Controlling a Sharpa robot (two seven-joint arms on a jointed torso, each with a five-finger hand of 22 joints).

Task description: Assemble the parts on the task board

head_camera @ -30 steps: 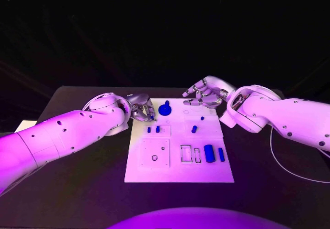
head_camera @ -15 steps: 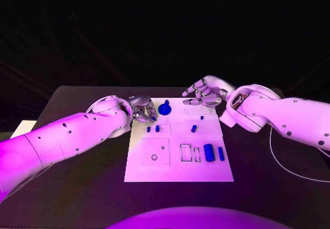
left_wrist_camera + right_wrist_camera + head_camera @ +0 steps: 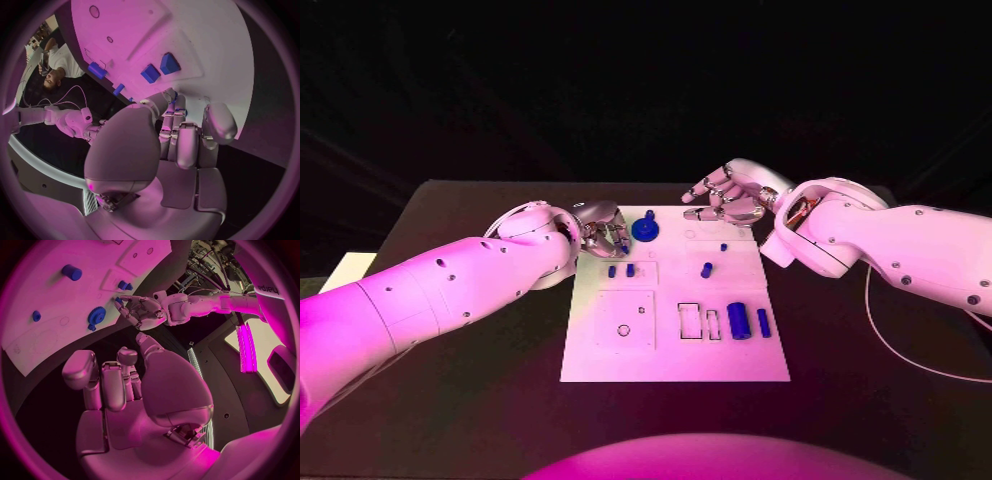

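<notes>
Small blue round geared part (image 3: 648, 230) with upright stem sits at far end of white rectangular task board (image 3: 678, 360), just beside left hand (image 3: 600, 229), on its inner side. Judged light, rigid plastic, smooth; best pinched by stem. Left hand fingers loosely curled, holding a small blue piece at their tips. Right hand (image 3: 728, 200) hovers beyond board's far edge, fingers apart, empty. Versus a second ago: left hand nearer geared part; right hand unchanged.

White rounded arms (image 3: 444, 285) with dark screws, silver hands (image 3: 600, 228).
</notes>
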